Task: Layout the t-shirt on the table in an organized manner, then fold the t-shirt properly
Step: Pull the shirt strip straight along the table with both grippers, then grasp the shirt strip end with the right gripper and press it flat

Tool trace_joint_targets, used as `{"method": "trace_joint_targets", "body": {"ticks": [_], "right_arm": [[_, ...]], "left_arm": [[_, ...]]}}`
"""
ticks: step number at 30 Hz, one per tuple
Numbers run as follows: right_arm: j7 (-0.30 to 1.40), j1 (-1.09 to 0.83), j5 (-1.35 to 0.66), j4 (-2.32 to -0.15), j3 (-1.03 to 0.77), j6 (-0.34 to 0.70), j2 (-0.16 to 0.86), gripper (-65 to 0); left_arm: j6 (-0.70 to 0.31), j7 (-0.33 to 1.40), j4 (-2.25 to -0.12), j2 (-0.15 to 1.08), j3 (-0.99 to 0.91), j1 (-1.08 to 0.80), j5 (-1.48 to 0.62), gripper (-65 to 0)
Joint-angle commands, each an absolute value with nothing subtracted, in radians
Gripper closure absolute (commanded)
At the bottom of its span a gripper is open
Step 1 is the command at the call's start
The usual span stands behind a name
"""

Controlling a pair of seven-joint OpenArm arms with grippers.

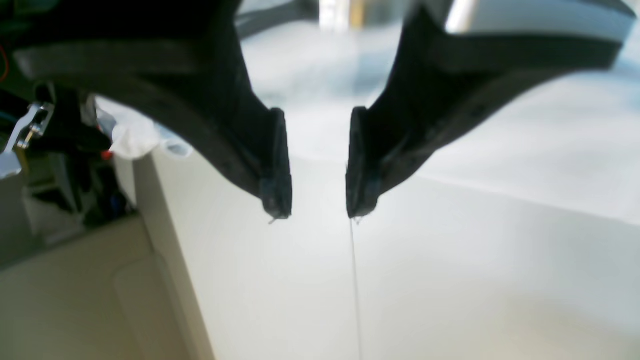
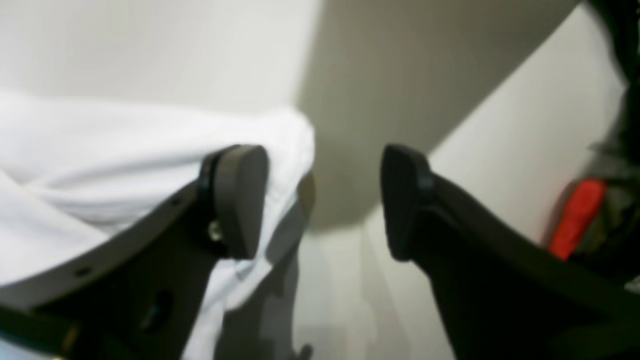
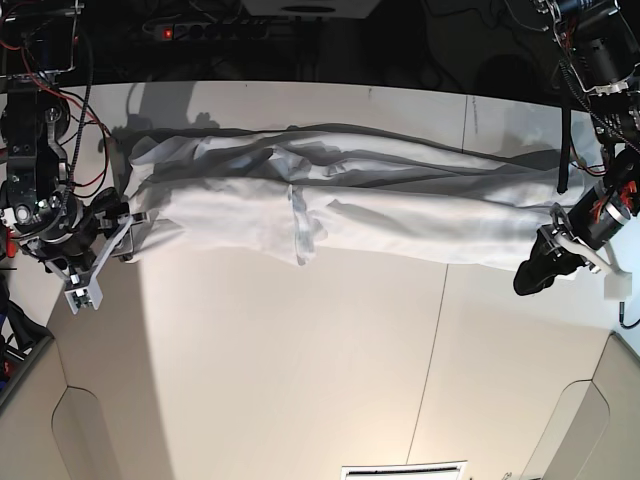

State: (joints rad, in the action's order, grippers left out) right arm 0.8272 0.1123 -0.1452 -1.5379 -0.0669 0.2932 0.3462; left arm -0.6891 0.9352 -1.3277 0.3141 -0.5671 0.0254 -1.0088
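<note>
Across the far half of the table (image 3: 300, 380), the t-shirt (image 3: 400, 205) lies stretched into a long band running nearly side to side in the base view; plain white, no print visible, soft and heavily wrinkled w/ lengthwise creases and shadowed folds along its upper edge; a small twisted pucker sits left of centre, fabric bunching downward there; both ends taper toward the grippers, one end just beside each arm; table surface is matte off-white w/ thin dark seam lines, bare in the near half.

Right gripper (image 2: 325, 202), at the base view's left edge, has its jaws apart w/ a clear gap; nothing is pinched between the pads; in the right wrist view the shirt's end lies bunched behind and beside one finger (image 2: 240, 200), a rounded fold of cloth hanging past it, whether it touches that finger can't be told; a red part (image 2: 577, 217) shows blurred at the far right.

Left gripper (image 1: 318, 167), at the base view's right edge, also has its fingers apart, a narrower gap, w/ only bare tabletop and a seam line seen between the tips; a scrap of white cloth shows far off to one side in the left wrist view, well apart from the tips; in the base view this gripper sits just off the shirt's end, contact unclear.
</note>
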Motion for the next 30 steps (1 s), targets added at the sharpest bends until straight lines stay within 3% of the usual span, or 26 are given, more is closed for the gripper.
{"method": "trace_joint_targets", "body": {"ticks": [1, 6, 12, 20, 30], "right_arm": [[0.812, 0.141, -0.177, -1.554, -0.073, 0.307, 0.353, -36.0], [0.816, 0.160, -0.376, -1.554, -0.073, 0.406, 0.328, -36.0], [0.883, 0.154, -0.526, -1.554, -0.072, 0.525, 0.228, -36.0], [0.895, 0.152, -0.562, -1.554, -0.068, 0.540, 0.130, -36.0], [0.921, 0.149, -0.561, -1.554, 0.061, 0.539, 0.127, -36.0]], "left_arm": [[-0.698, 0.916, -1.345, 0.332, -0.583, 0.039, -1.036, -22.9], [-0.698, 0.916, -1.345, 0.332, -0.632, 0.039, -1.036, -22.9], [-0.698, 0.916, -1.345, 0.332, -0.644, 0.039, -1.036, -22.9], [-0.698, 0.916, -1.345, 0.332, -0.644, 0.038, -1.034, -22.9], [-0.698, 0.908, -1.345, 0.332, -0.644, 0.039, -1.034, -22.9]]}}
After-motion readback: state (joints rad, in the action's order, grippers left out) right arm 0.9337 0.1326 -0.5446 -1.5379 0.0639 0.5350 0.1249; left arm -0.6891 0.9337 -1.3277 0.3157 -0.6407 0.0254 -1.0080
